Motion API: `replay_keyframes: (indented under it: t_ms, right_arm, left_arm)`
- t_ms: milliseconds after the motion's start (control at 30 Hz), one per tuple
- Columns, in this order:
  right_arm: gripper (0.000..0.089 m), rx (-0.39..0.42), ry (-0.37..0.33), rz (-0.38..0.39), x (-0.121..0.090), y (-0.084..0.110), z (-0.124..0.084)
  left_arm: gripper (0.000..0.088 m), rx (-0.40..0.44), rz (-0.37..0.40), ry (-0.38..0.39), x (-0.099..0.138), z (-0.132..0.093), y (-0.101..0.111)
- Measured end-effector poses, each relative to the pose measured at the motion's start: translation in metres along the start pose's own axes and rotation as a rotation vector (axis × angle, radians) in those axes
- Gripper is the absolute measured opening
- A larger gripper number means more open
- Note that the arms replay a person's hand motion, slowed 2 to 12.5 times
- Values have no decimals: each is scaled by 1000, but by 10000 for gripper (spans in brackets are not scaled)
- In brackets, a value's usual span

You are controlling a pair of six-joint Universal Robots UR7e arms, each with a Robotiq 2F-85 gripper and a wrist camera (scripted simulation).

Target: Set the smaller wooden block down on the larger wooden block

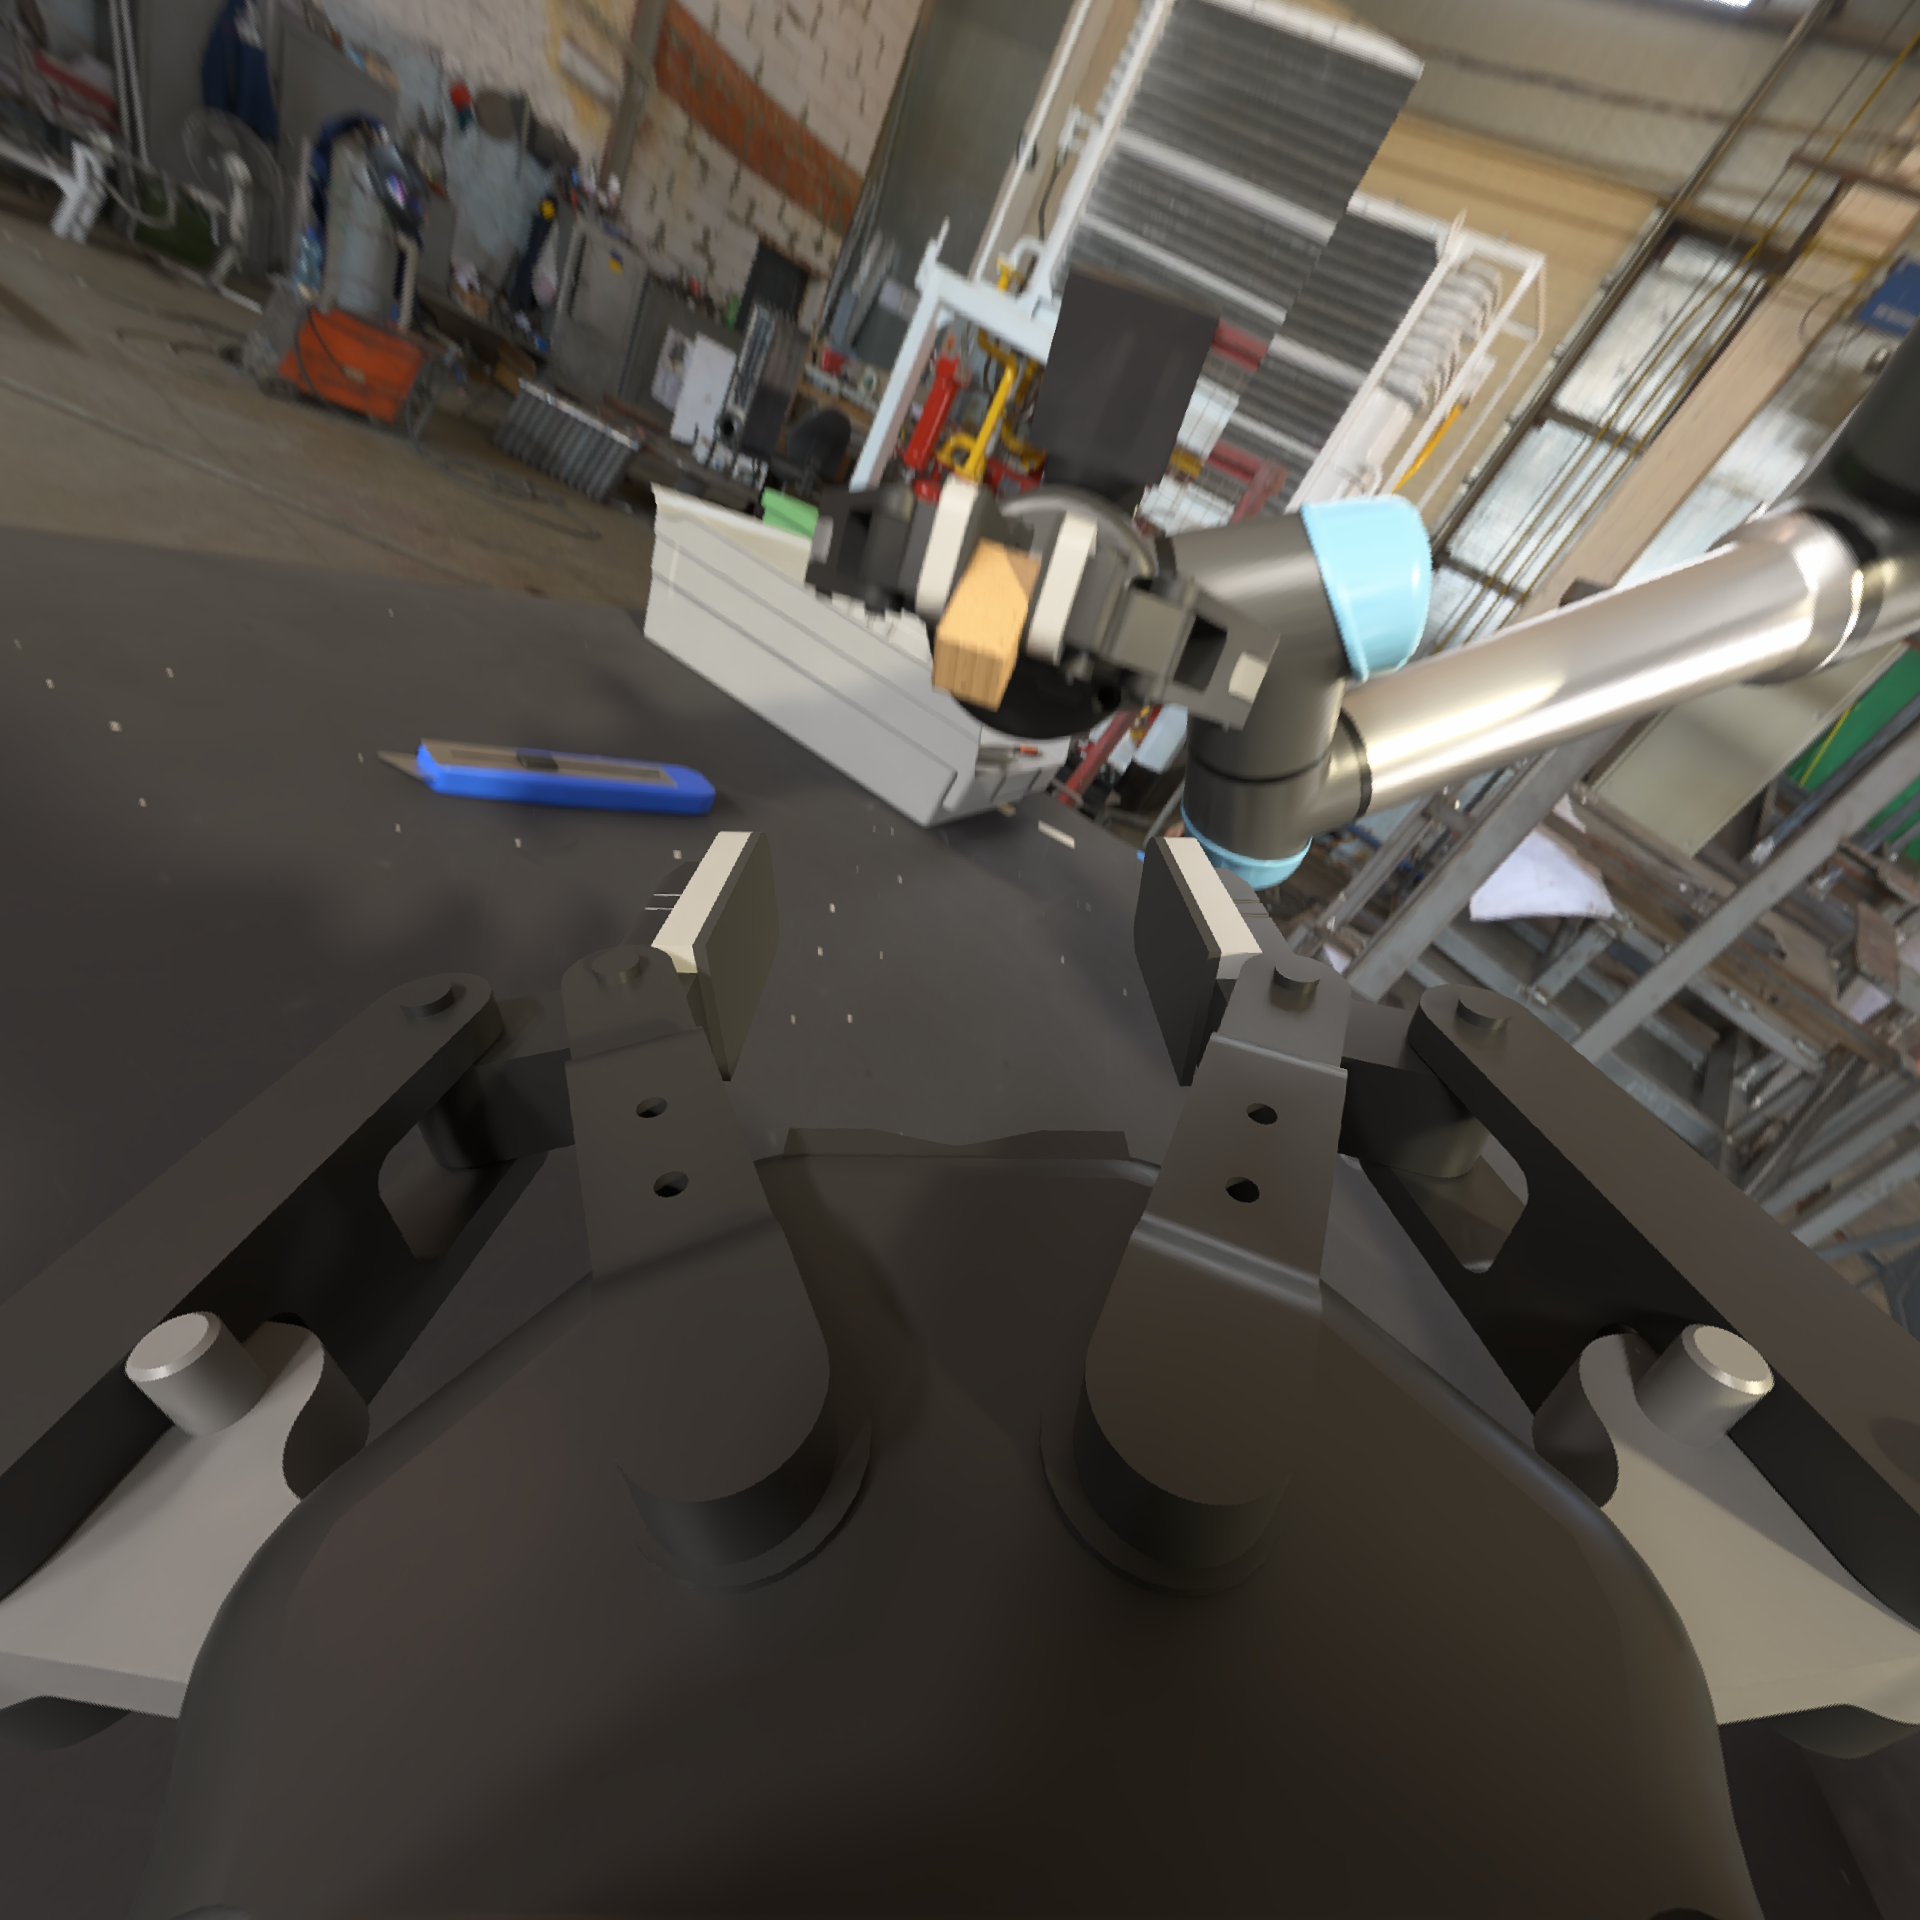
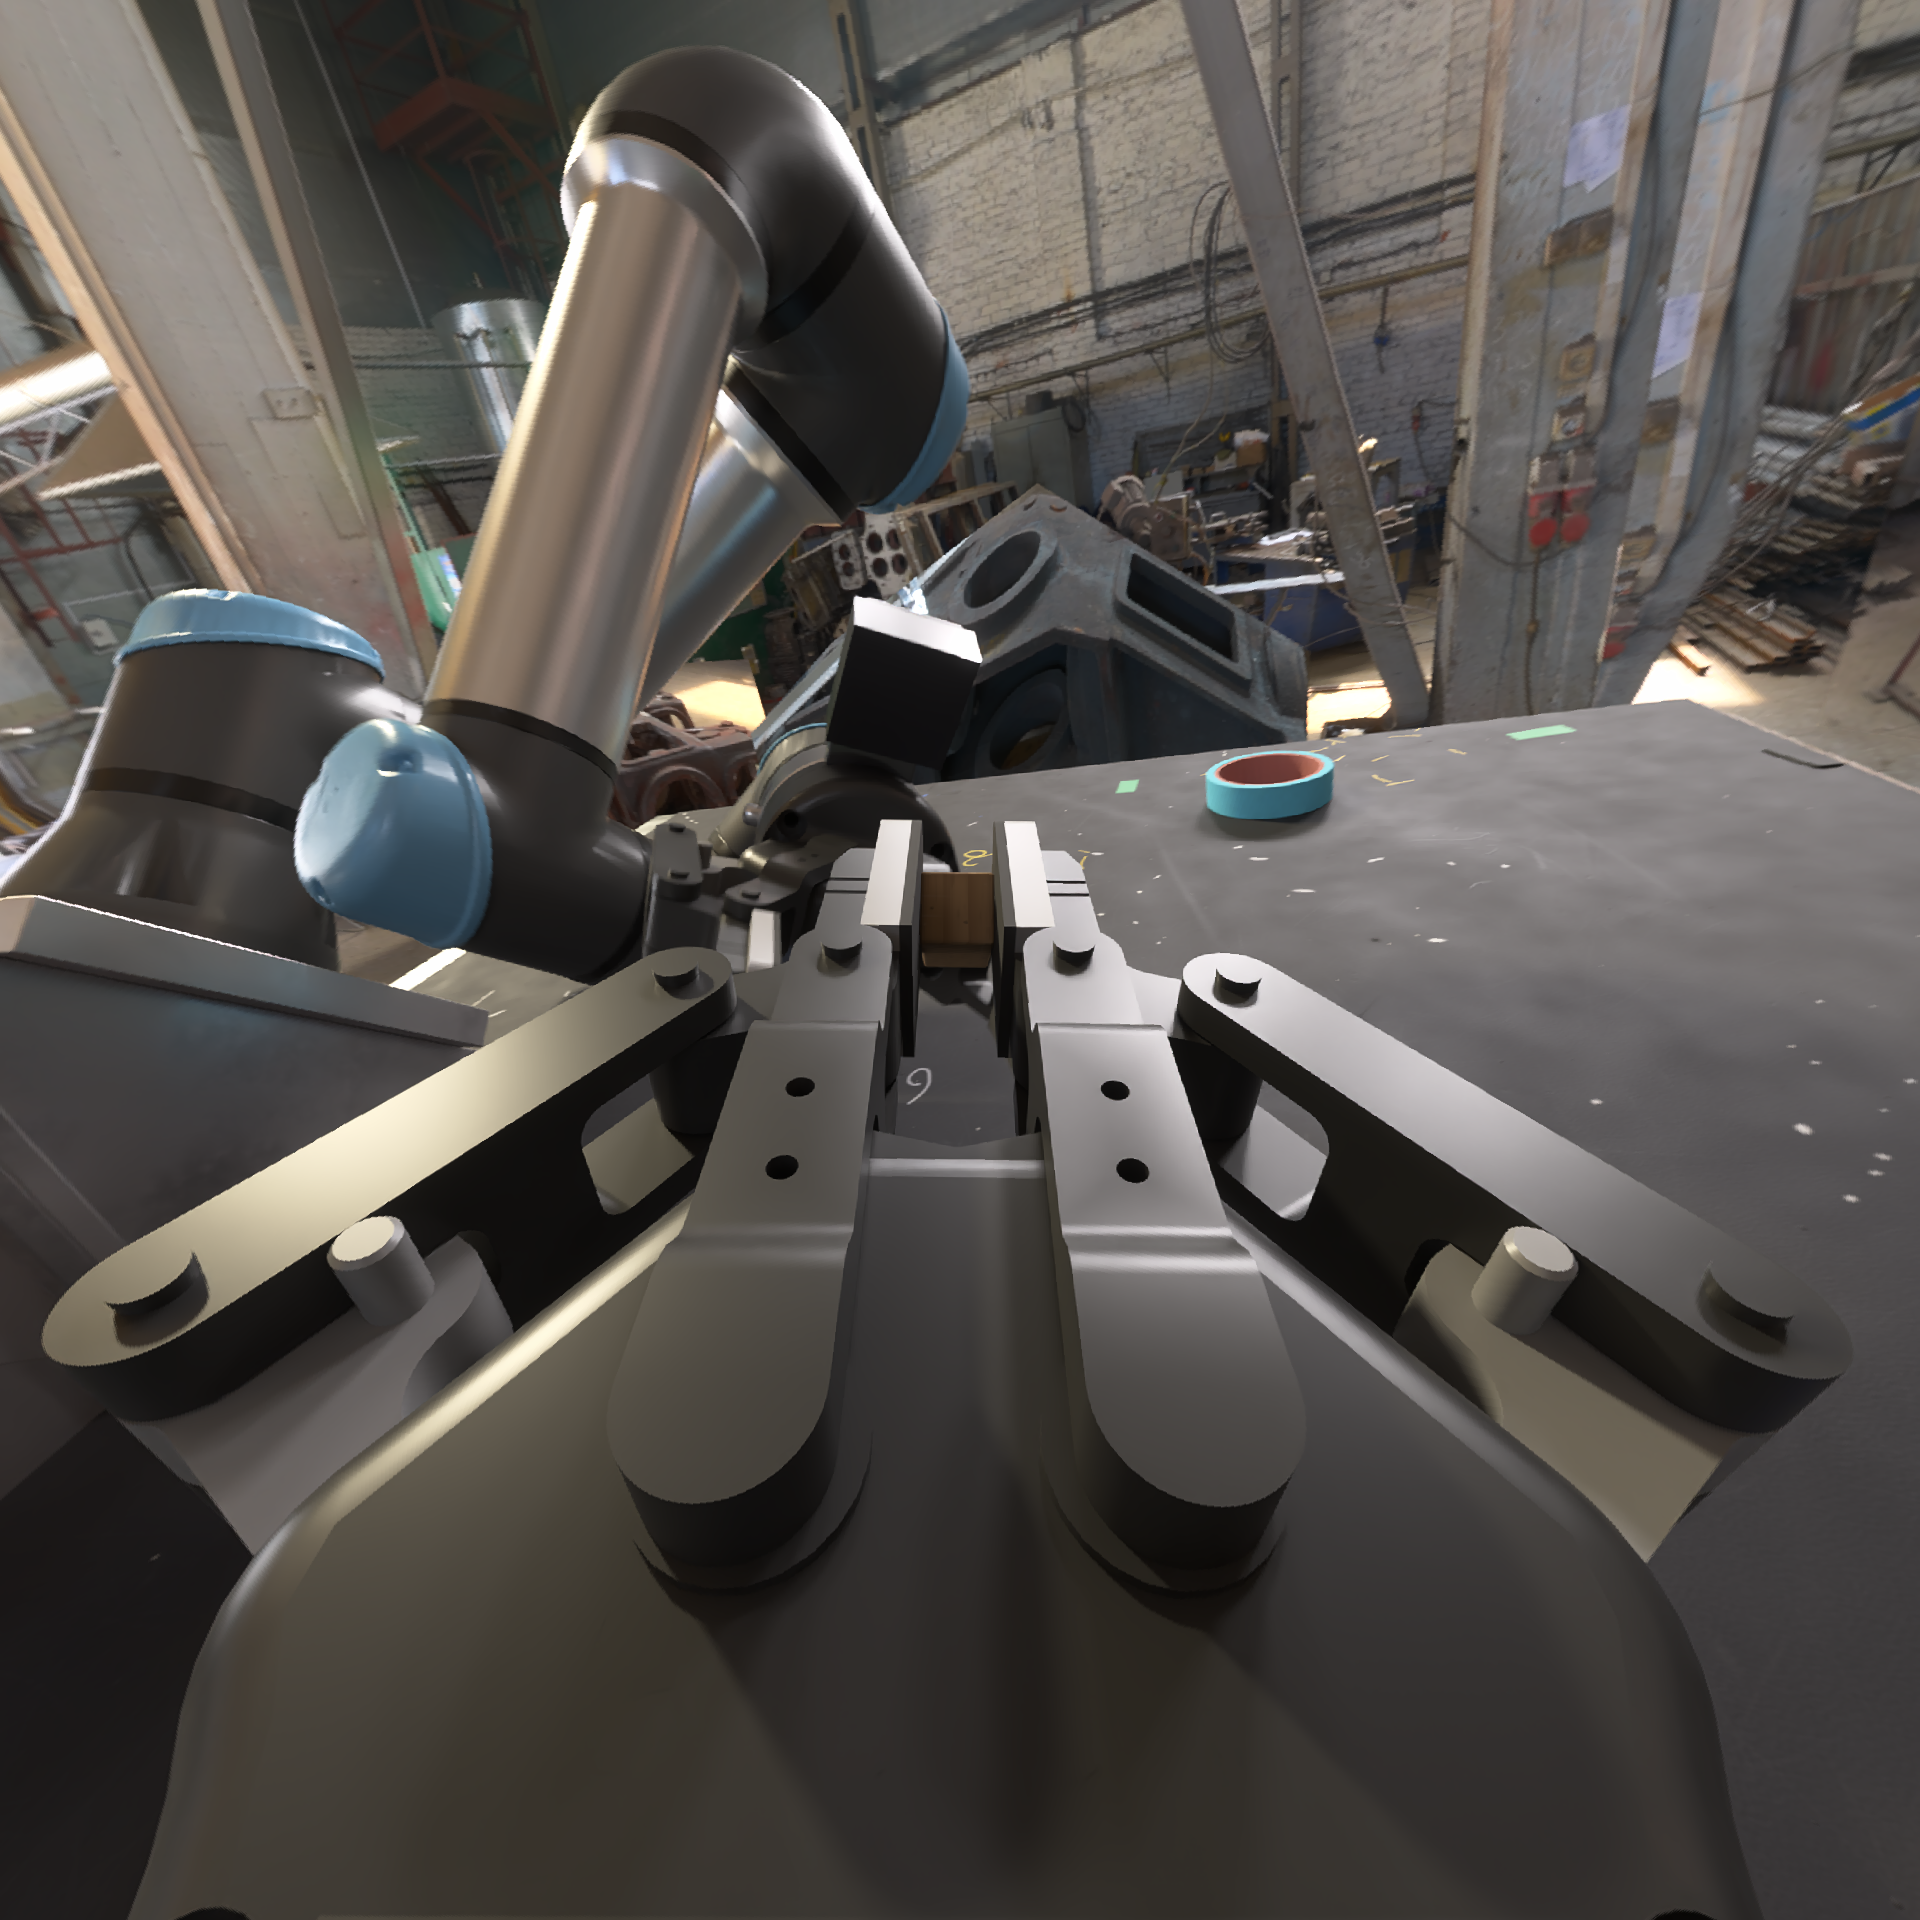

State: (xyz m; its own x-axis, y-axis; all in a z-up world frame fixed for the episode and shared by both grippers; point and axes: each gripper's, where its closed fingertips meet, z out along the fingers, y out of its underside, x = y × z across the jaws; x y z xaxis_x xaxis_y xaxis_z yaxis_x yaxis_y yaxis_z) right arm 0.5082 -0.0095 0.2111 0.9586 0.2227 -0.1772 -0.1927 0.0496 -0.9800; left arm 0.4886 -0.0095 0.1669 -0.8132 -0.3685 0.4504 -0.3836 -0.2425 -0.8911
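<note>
Right gripper (image 2: 958, 904) clamped on a small wooden block (image 2: 956, 920), both pads (image 2: 896, 873) flat against its sides; from the left wrist view the same block (image 1: 985, 634) hangs clear above the dark table (image 1: 260, 935), pale end grain tilted down, held in the right gripper (image 1: 1003, 582). Left gripper (image 1: 951, 914) spread wide, nothing between its fingers. Blue utility knife (image 1: 561, 774) lies flat on the table, left of and below the held block; a white box-like unit (image 1: 800, 665) sits behind it. Blue tape roll (image 2: 1270, 784) with reddish core rests on the table (image 2: 1558, 987), right of and beyond the block. Faint chalk-like marks on the tabletop. Larger block not visible in either view.
</note>
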Motion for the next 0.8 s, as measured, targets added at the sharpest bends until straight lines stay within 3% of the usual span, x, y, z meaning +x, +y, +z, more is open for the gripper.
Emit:
replay_keyframes:
  t_ms: [233, 367, 500, 633, 700, 800]
  right_arm:
    - [119, -24, -48, 72, -4, 6, -2]
    - [119, -65, -58, 113, -3, 12, -3]
    - [119, -113, -73, 130, -4, 20, -4]
    - [119, -131, -78, 133, -5, 22, -6]
    - [119, -135, -77, 128, -4, 22, -6]
    - [119, -141, -77, 123, -4, 24, -7]
  left_arm:
    - [624, 129, 29, -24, -8, 5, -24]
    - [553, 172, 15, 19, -7, 5, -30]
    - [399, 185, 14, 71, -2, 5, -35]
    - [165, 152, 47, 90, -1, 6, -31]
    - [107, 130, 53, 104, 0, 7, -27]
    - [88, 106, 57, 121, 2, 8, -25]
